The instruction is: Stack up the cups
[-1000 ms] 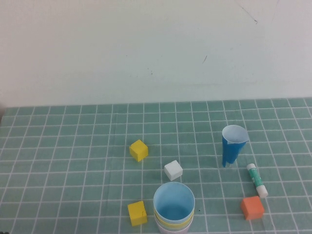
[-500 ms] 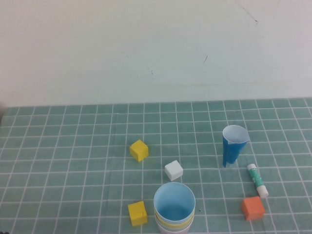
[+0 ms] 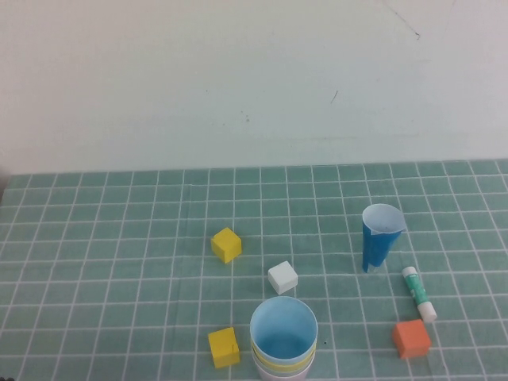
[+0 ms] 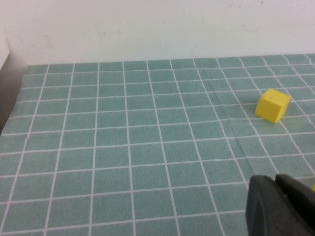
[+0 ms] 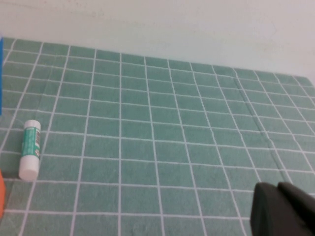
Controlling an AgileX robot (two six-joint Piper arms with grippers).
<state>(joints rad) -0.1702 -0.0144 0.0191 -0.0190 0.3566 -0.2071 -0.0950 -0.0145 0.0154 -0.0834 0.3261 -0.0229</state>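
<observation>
Cups (image 3: 283,341): nested in one stack, light blue innermost, at the table's (image 3: 119,238) near edge. Left pincer (image 4: 283,206): closed, empty, above the table. Right pincer (image 5: 285,209): closed, empty, likewise.

My cups (image 3: 283,341) stand nested in one upright stack at the near edge of the desk, about the middle. The light blue cup (image 3: 283,327) sits on top, its wide round mouth open upward. Below its rim show the yellow cup's rim (image 3: 279,365) and a sliver of pink at the very bottom.
</observation>
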